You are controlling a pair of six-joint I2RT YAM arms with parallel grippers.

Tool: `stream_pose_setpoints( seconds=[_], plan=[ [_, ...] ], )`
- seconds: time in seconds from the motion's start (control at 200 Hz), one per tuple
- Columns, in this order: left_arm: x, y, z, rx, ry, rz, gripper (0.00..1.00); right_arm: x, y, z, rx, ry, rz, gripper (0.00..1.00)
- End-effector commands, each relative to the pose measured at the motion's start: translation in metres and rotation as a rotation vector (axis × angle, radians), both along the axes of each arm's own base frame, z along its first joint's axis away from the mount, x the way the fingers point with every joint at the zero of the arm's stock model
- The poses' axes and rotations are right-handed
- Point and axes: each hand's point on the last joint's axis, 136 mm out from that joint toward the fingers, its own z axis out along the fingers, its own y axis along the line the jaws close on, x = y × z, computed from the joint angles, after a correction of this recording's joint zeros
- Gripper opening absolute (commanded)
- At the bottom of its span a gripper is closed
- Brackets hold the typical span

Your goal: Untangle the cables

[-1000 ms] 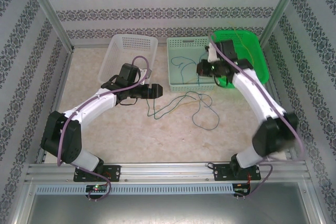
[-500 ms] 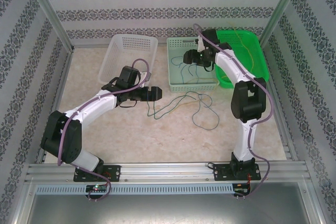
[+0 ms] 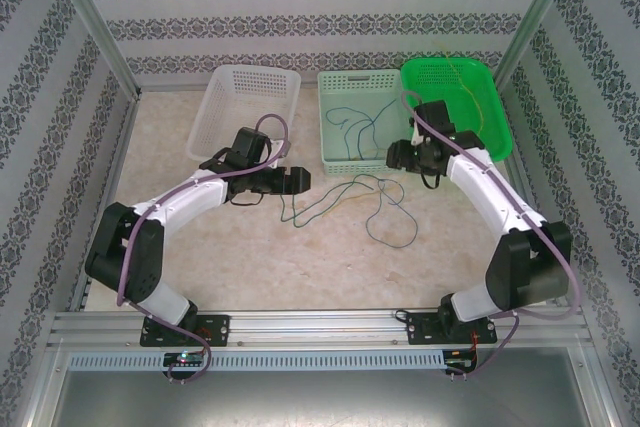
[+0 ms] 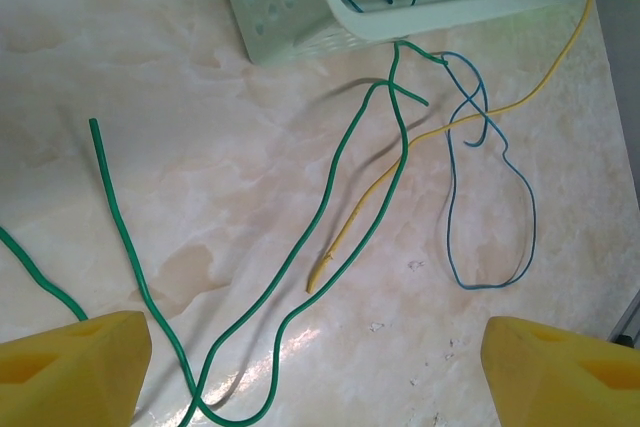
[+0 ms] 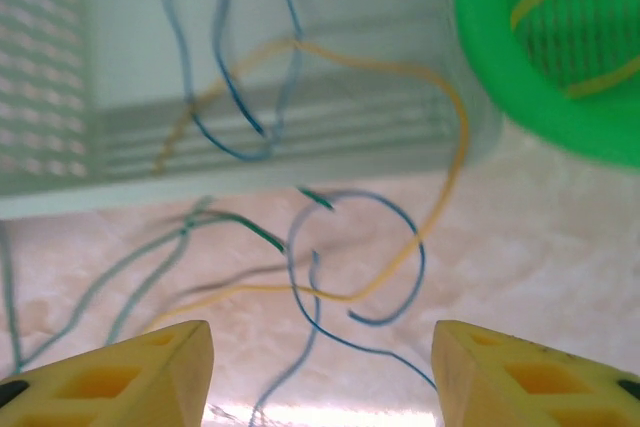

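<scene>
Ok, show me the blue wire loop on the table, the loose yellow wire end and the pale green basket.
blue wire loop (image 4: 485, 287): left wrist view, bottom of the loop.
yellow wire end (image 4: 312, 285): left wrist view, its loose tip.
pale green basket (image 4: 300, 22): left wrist view, its perforated near wall.

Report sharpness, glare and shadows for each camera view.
Top external: evenly lit and sharp, with only soft shadows on the table. Left wrist: crisp, the cables casting faint shadows, a mild sheen on the table near the bottom. Right wrist: blurred throughout, cables and pale green basket smeared, bright glare along the bottom edge.
</scene>
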Motion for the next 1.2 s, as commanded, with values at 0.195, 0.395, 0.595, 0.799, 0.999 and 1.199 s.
stream_pose_setpoints(
  seconds=[0.195, 0.395, 0.595, 0.799, 0.999, 1.199],
  plan=[
    [0.004, -0.011, 0.015, -0.039, -0.036, -0.024, 0.86, -0.006, -0.01, -0.062, -0.007, 0.1, -0.092, 0.56],
    [0.003, -0.01, 0.015, -0.034, -0.032, -0.021, 0.86, 0.015, -0.011, -0.077, 0.003, 0.054, -0.134, 0.55],
    [0.003, -0.009, 0.018, -0.036, -0.04, -0.019, 0.86, 0.031, -0.013, -0.084, 0.002, 0.028, -0.179, 0.28],
    [0.001, -0.007, 0.017, -0.027, -0.039, -0.016, 0.86, 0.022, -0.004, -0.069, 0.033, 0.001, -0.142, 0.0],
    [0.003, -0.009, 0.014, -0.033, -0.034, -0.017, 0.86, -0.005, 0.006, -0.01, -0.005, -0.075, -0.076, 0.0],
    [0.004, -0.013, 0.01, -0.047, -0.02, -0.022, 0.86, -0.024, 0.005, 0.06, 0.013, -0.21, -0.055, 0.0]
  ],
)
